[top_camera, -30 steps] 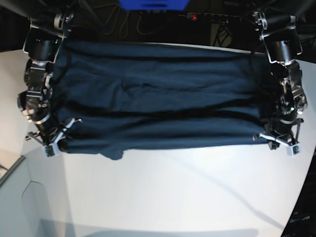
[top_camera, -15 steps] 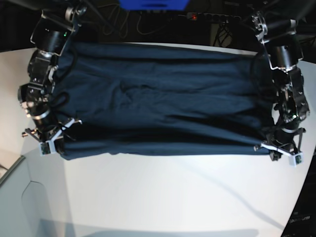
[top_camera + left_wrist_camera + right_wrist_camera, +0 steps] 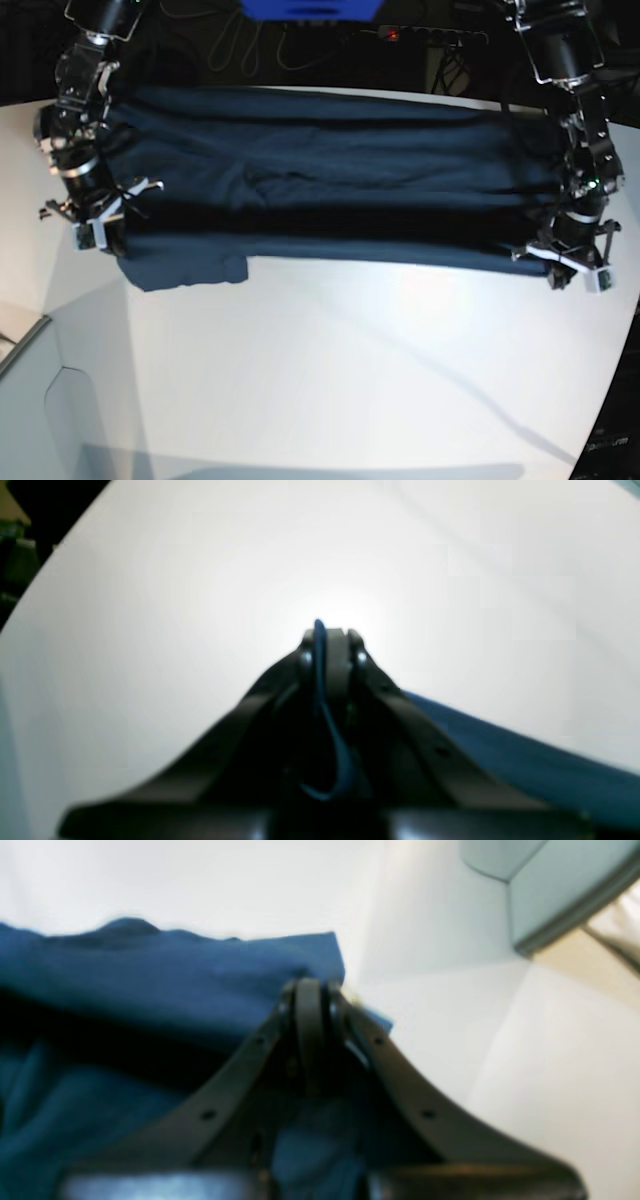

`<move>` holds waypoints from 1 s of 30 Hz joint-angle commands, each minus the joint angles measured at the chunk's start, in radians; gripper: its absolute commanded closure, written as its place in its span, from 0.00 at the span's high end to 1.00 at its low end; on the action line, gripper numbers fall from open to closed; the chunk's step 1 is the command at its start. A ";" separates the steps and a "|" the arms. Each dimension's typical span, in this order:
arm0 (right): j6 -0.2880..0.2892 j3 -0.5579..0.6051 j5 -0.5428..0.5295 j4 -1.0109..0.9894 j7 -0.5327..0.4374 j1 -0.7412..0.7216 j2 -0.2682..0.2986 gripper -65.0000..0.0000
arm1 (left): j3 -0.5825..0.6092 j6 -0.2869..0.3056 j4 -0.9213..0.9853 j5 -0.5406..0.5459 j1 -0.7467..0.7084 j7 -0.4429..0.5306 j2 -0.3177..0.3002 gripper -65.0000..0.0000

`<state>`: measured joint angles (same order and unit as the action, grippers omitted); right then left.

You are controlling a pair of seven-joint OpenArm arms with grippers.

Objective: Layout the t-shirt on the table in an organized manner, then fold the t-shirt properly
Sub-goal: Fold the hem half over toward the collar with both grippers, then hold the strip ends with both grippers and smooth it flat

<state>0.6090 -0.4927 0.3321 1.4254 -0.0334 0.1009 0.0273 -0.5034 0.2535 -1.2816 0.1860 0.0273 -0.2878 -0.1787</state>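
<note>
T-shirt: the t-shirt [image 3: 320,185] hangs stretched wide between 2 grippers above the far part of the table [image 3: 350,380], one corner drooping at the right gripper's end.
Left gripper: the left gripper [image 3: 572,262] has jaws closed on the shirt's edge.
Right gripper: the right gripper [image 3: 100,222] has jaws clamped on cloth.

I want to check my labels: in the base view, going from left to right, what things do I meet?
right gripper → t-shirt → left gripper, all above the white table.
</note>
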 commanded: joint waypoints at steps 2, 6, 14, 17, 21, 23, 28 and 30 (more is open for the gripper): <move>0.004 -0.005 -0.046 0.047 -0.030 0.021 0.009 0.00 | -0.051 -0.006 -0.057 0.008 -0.013 0.029 0.009 0.00; 0.004 -0.002 -0.113 0.091 -0.030 0.093 0.013 0.00 | -0.080 -0.006 -0.109 0.008 -0.065 0.028 0.028 0.00; 0.004 -0.001 -0.121 0.101 -0.030 0.188 0.009 0.00 | -0.084 -0.006 -0.120 0.008 -0.149 0.028 0.041 0.00; 0.004 -0.001 -0.121 0.108 -0.032 0.213 0.009 0.00 | -0.084 -0.006 -0.122 0.008 -0.177 0.029 0.041 0.00; 0.004 -0.001 -0.121 0.108 -0.032 0.244 0.009 0.00 | -0.084 -0.006 -0.143 0.037 -0.204 0.029 0.043 0.00; 0.004 0.001 -0.121 0.108 -0.041 0.260 0.009 0.00 | -0.084 -0.006 -0.152 0.088 -0.220 0.028 0.040 0.00; 0.004 0.001 -0.121 0.097 -0.124 0.294 -0.017 0.00 | -0.084 -0.006 -0.137 0.137 -0.234 0.028 0.029 0.00; 0.004 0.001 -0.120 0.097 -0.125 0.296 -0.020 0.00 | -0.084 -0.006 -0.137 0.132 -0.237 0.028 0.029 0.00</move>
<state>0.6090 -0.4873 0.2291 1.5070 -0.1238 0.3973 -0.0055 -0.5823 0.2459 -1.4014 0.3119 -0.2134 -0.2867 -0.1352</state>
